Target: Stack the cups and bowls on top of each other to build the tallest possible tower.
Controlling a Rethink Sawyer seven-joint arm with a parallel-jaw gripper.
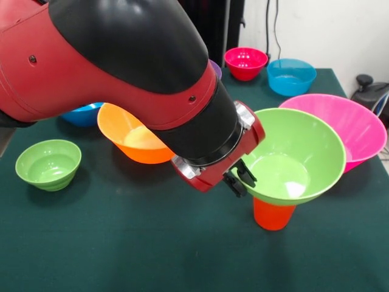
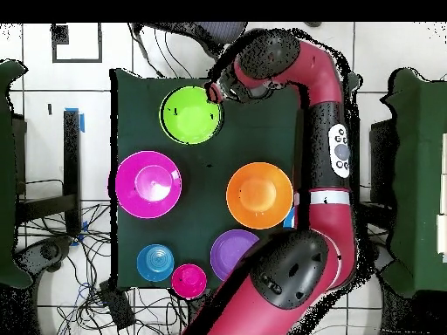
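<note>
My gripper (image 1: 241, 177) is shut on the left rim of the medium green bowl (image 1: 292, 158), one finger on each side of the rim. The green bowl rests, slightly tilted, on top of the orange-red cup (image 1: 273, 215), which stands on the table. In the overhead view the gripper (image 2: 214, 91) is at the edge of the green bowl (image 2: 188, 116), and the cup is hidden under it. The big pink bowl (image 1: 352, 125) sits just right of the green one. The large orange bowl (image 1: 130, 141) lies behind my arm.
A small green bowl (image 1: 48, 163) is at the left. A blue bowl (image 1: 82, 114) shows behind the arm. A magenta-red bowl (image 1: 245, 62) and a blue bowl (image 1: 292, 76) stand at the far side. A purple bowl (image 2: 231, 253) shows in the overhead view.
</note>
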